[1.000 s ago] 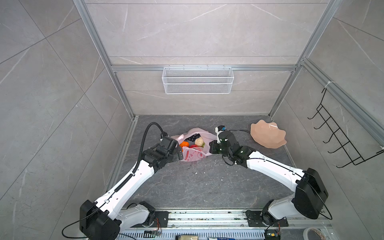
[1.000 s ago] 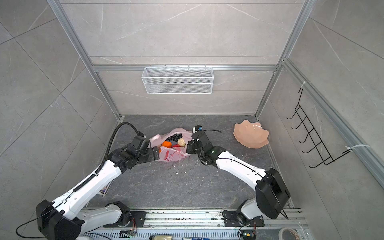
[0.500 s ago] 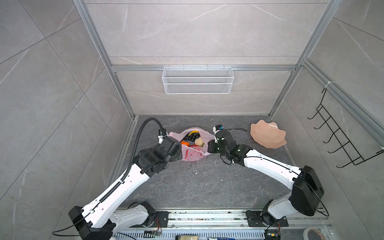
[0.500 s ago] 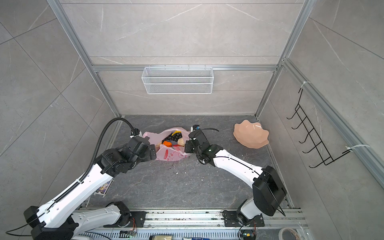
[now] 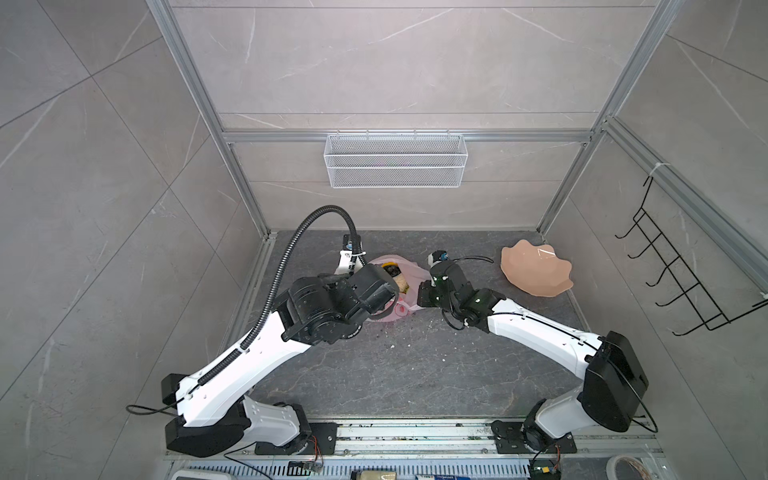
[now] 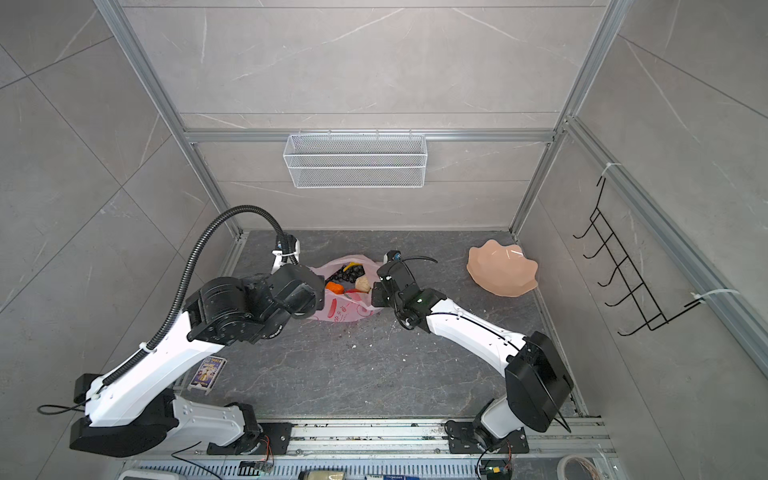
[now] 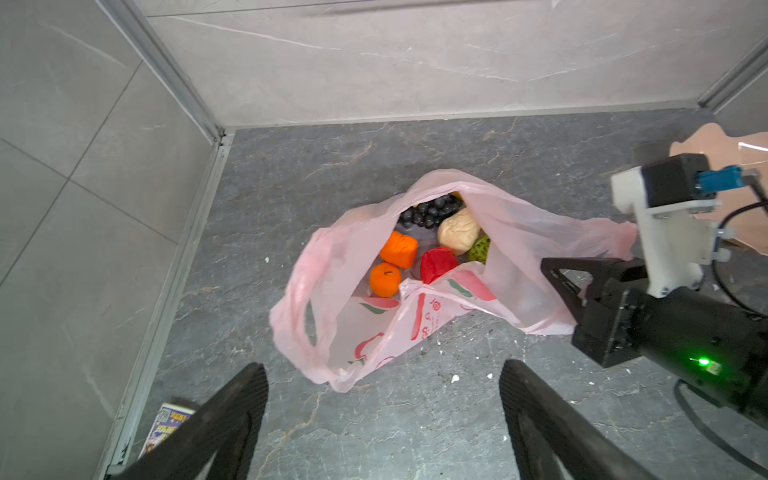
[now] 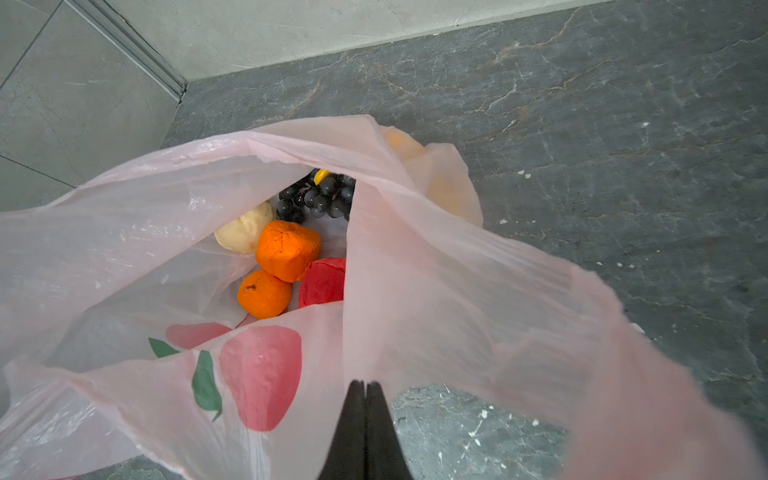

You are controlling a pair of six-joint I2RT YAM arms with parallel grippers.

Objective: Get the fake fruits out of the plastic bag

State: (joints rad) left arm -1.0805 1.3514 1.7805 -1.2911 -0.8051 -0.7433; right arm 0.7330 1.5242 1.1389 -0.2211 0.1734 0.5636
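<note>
The left gripper [image 7: 384,370] hangs over the bench [image 7: 415,428] with its jaws wide apart, just short of the plastic bag [image 7: 511,232]. The right gripper [image 8: 365,384] has its jaws together and seems to pinch the bag's rim, holding the mouth up. All the fake fruits [image 7: 457,232] lie inside — the two oranges [image 7: 399,249] and red apple [image 7: 438,264] are nearest the opening, and the grape bunch [image 7: 430,212] is deeper. It looks best to descend straight through the gap onto an orange, keeping the jaws off the bag's loose front film, which could snag. The near bench is open and the wall [image 7: 104,208] is close on the left. The peach plate [image 5: 536,270] sits beyond the right arm — a likely landing spot.
</note>
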